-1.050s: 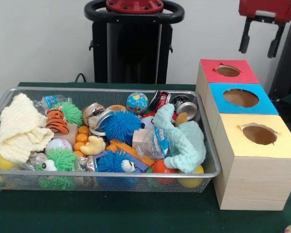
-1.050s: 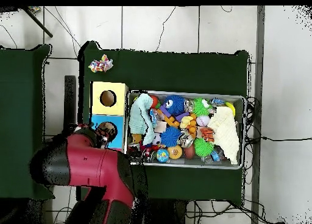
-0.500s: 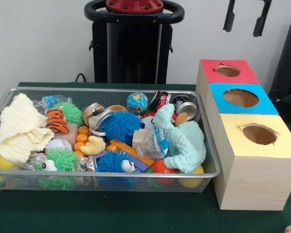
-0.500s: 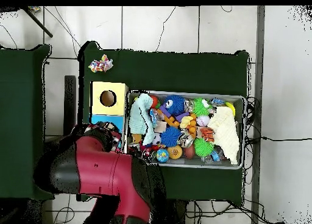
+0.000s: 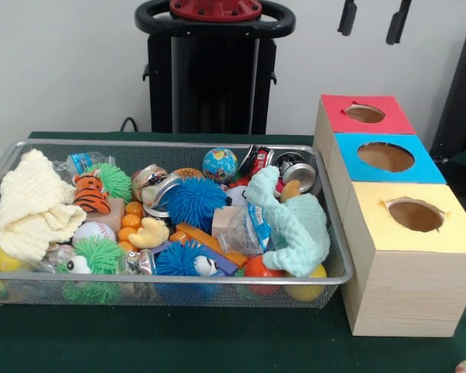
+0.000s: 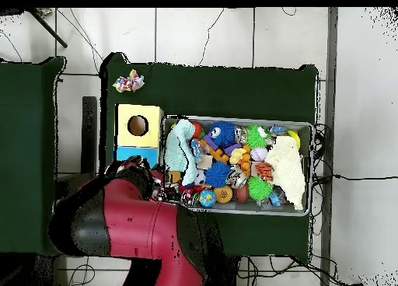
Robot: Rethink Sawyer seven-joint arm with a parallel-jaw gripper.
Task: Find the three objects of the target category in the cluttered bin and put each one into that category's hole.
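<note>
pincer [image 5: 373,19]: cut by top edge, only tips show | overhead: arm [image 6: 132,232] hides red box, most of blue box [image 6: 130,152]

- Silver wire-mesh bin [image 5: 171,145] on a dark green table cloth [image 5: 179,342].
- Pale yellow knitted cloth [image 5: 33,203]; mint green knitted cloth [image 5: 295,221].
- Orange tiger toy with black stripes [image 5: 91,194].
- Blue spiky rubber ball [image 5: 196,202]; green spiky rubber ball with an eye [image 5: 93,260].
- Small globe ball, blue and green [image 5: 220,164].
- White baseball with red stitching [image 5: 93,231].
- Pale wooden boxes topped red [image 5: 361,113], blue [image 5: 384,158] and yellow [image 5: 412,217].
- Red and black robot arm [image 6: 132,232]; black gripper [image 5: 373,19].
</note>
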